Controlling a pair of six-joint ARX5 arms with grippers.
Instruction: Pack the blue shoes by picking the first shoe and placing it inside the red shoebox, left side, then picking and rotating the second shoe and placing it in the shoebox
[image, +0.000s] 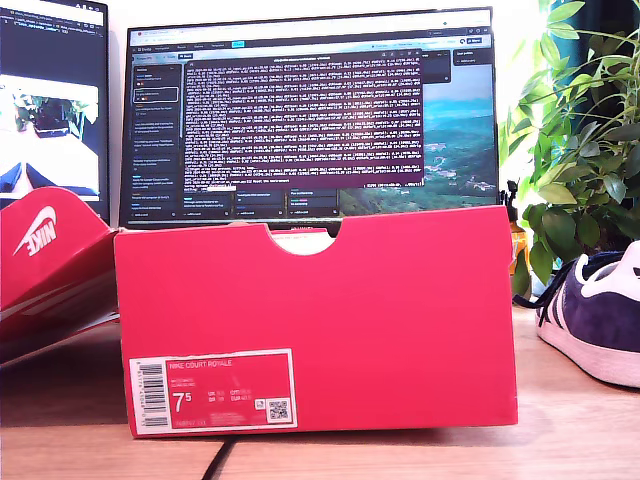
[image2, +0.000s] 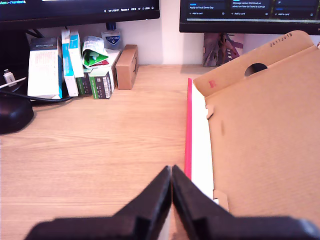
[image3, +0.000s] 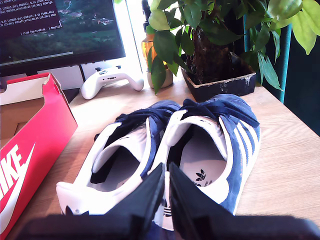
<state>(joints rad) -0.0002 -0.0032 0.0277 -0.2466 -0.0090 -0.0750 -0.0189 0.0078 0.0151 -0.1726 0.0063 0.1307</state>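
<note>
Exterior view: red shoebox (image: 320, 320) stands mid-table, notch up, label facing the camera; its lid (image: 50, 265) leans at the view's left. One blue shoe (image: 600, 315) sits on the table at the view's right, apart from the box.

First wrist view: my first gripper (image2: 171, 172) has its jaws pressed together, holding nothing, over bare table (image2: 100, 140) beside the lid's cardboard inside.

Second wrist view: my second gripper (image3: 166, 172) is likewise closed and empty, above both shoes (image3: 170, 145), side by side, near the box (image3: 35, 150).

Two blue shoes (image3: 165, 150), one red shoebox (image: 320, 320), two monitors (image: 310, 110).
</note>
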